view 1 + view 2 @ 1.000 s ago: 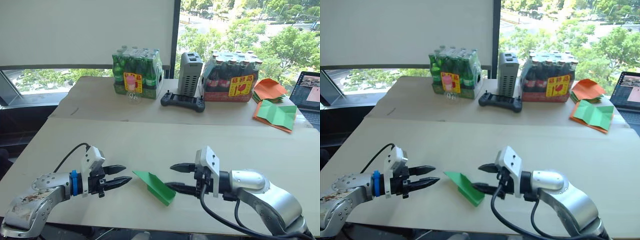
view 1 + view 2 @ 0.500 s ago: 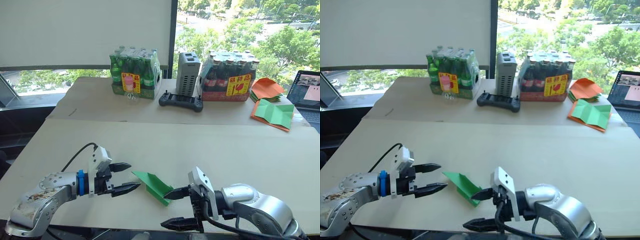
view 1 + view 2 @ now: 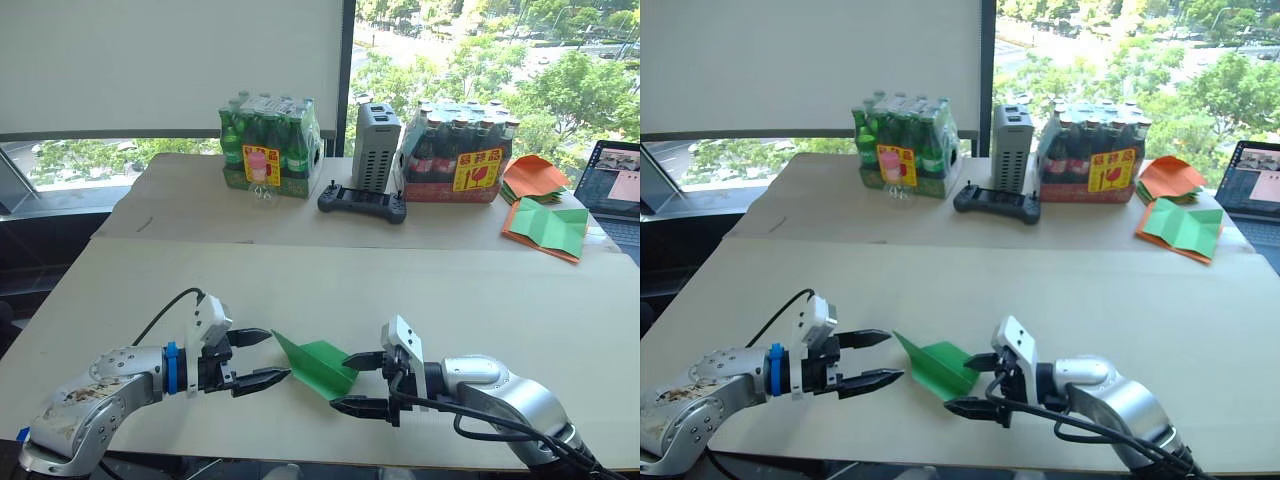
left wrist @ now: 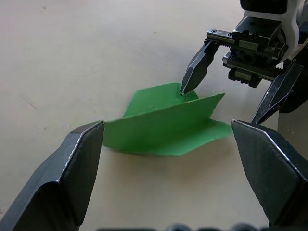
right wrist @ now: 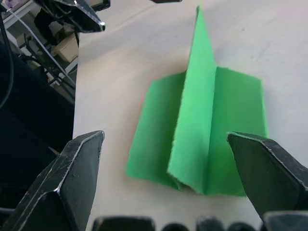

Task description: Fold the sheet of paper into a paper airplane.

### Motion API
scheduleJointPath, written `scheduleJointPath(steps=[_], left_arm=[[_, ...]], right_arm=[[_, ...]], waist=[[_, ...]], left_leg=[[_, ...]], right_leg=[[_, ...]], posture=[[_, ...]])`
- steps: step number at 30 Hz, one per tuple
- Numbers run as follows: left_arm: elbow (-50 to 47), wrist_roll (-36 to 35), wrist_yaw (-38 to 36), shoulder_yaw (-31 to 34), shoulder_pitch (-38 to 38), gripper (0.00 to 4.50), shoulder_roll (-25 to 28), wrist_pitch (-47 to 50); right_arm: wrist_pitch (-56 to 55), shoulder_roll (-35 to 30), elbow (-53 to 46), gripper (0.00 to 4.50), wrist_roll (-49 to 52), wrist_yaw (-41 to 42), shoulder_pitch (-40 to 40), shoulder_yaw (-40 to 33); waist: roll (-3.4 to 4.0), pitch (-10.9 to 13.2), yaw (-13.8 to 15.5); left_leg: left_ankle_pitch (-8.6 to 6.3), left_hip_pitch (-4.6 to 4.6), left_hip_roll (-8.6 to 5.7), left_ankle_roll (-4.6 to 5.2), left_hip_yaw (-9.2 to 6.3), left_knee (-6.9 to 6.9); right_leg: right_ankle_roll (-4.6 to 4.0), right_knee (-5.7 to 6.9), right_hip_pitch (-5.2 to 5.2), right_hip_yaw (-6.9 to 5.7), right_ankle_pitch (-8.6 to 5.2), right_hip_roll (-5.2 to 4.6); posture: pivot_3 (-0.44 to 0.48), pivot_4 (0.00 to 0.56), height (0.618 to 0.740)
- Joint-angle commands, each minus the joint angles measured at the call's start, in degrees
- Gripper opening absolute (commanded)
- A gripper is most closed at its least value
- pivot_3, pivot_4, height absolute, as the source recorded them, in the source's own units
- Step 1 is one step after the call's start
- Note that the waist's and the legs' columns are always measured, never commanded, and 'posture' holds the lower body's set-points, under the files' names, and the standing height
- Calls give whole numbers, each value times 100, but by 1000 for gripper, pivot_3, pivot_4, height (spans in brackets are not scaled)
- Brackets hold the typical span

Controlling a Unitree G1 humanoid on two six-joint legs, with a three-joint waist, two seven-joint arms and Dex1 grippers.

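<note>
The paper airplane (image 3: pixel 318 366) lies on the near edge of the front table (image 3: pixel 420 290), between my two grippers, with one triangular wing standing upright along its central fold. My left gripper (image 3: pixel 262 359) is spread wide beside the pointed end, gripping nothing. My right gripper (image 3: pixel 358 384) is likewise spread wide at the blunt end; its upper fingertip (image 4: pixel 185 88) meets the green paper there, though I cannot tell whether it presses on it.
</note>
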Motion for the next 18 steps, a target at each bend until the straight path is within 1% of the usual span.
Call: scheduleJointPath(steps=[1,5,9,13,18], left_arm=[[-131,-59,46,98,-32,4479,17,-87],[-275,-186,118,167,-10,4479,55,17],[-309,-245,86,223,101,4479,126,33],[-324,-278,116,164,92,4479,143,28],[-340,-314,132,147,92,4479,163,34]], right_arm=[[-131,110,-311,4500,-45,-254,-34,-219],[-204,163,-610,4500,-392,-646,66,-105],[-627,259,-1063,4500,-962,-1054,287,51],[-951,159,-1400,4500,-1449,-1155,522,359],[-1101,141,-1304,4500,-1743,-1194,695,518]], waist=[[0,0,1],[0,0,-1],[0,0,-1],[1,0,-10],[1,0,-8]], left_leg=[[0,0,0,0,0,0],[0,-1,0,0,0,0],[0,-1,-1,-1,0,-1],[0,0,-1,-1,1,0],[0,1,-1,-1,3,1]], right_leg=[[0,0,0,0,0,0],[0,1,-2,0,0,1],[0,1,-3,0,0,1],[0,3,-4,1,0,2],[0,4,-3,1,0,1]], posture=[[0,150,675],[0,150,675],[0,150,675],[0,150,675],[0,150,675]])
